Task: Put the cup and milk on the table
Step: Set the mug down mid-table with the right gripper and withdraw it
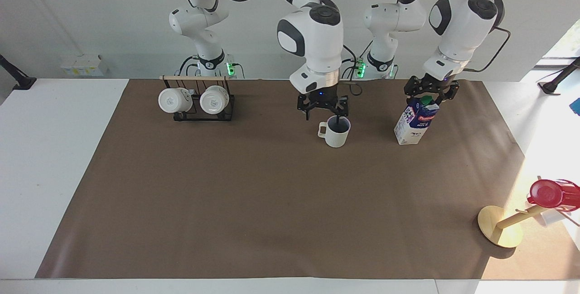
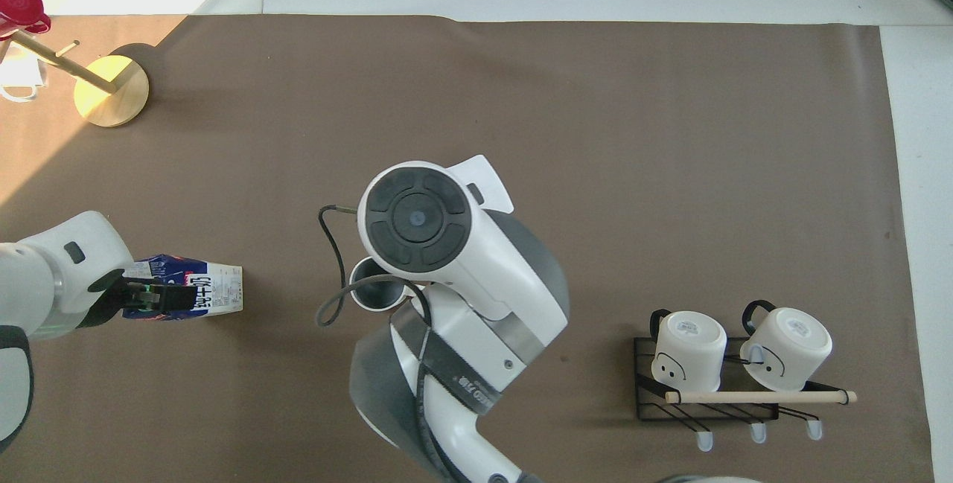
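The cup (image 1: 336,132) stands upright on the table's brown sheet (image 1: 272,194), handle toward the right arm's end. My right gripper (image 1: 322,111) hangs open above it, off its rim away from the robots, touching nothing. In the overhead view the cup (image 2: 370,294) shows partly under the right arm's wrist. The milk (image 1: 416,122) stands upright beside the cup, toward the left arm's end. My left gripper (image 1: 429,91) is open just over its green cap. In the overhead view the left gripper (image 2: 160,295) covers the top of the milk (image 2: 212,297).
A black rack (image 1: 197,112) with two glossy white mugs stands near the robots toward the right arm's end; it also shows in the overhead view (image 2: 707,401). A wooden stand (image 1: 500,227) carrying a red cup (image 1: 550,193) sits at the corner farthest from the robots, toward the left arm's end.
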You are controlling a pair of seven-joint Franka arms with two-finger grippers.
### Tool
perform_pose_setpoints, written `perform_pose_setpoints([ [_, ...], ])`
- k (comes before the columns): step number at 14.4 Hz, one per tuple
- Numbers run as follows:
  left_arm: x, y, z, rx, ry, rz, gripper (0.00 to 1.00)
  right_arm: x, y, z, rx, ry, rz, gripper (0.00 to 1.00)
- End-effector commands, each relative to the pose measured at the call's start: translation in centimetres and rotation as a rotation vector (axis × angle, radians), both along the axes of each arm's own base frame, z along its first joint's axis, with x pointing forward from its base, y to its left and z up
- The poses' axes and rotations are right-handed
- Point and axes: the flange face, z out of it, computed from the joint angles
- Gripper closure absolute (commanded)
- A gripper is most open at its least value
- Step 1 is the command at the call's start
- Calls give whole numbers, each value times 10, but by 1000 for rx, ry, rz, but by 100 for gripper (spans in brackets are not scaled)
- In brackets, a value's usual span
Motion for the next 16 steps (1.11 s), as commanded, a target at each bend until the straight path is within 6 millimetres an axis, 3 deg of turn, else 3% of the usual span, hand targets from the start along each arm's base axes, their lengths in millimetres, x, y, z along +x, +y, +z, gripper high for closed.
perform_pose_setpoints([
  [1, -12, 7, -3, 14, -35, -12, 0, -6, -67, 25, -14, 3, -24, 0],
  [4, -12, 20, -12, 19, -46, -46, 0, 2, -124, 52, -44, 23, -22, 0],
  [7, -10, 27, -12, 21, -42, -51, 26, 6, -193, 86, -70, 36, -3, 0],
  [11, -9, 26, -10, 20, -37, -36, 33, 7, -277, 129, -92, 2, 84, 0],
  [14, -8, 26, -6, 19, -26, -22, 45, 7, -321, 159, -108, 0, 142, 0],
  [16, 4, 18, 14, 18, -18, 9, 50, 4, -340, 179, -113, 2, 163, 0],
])
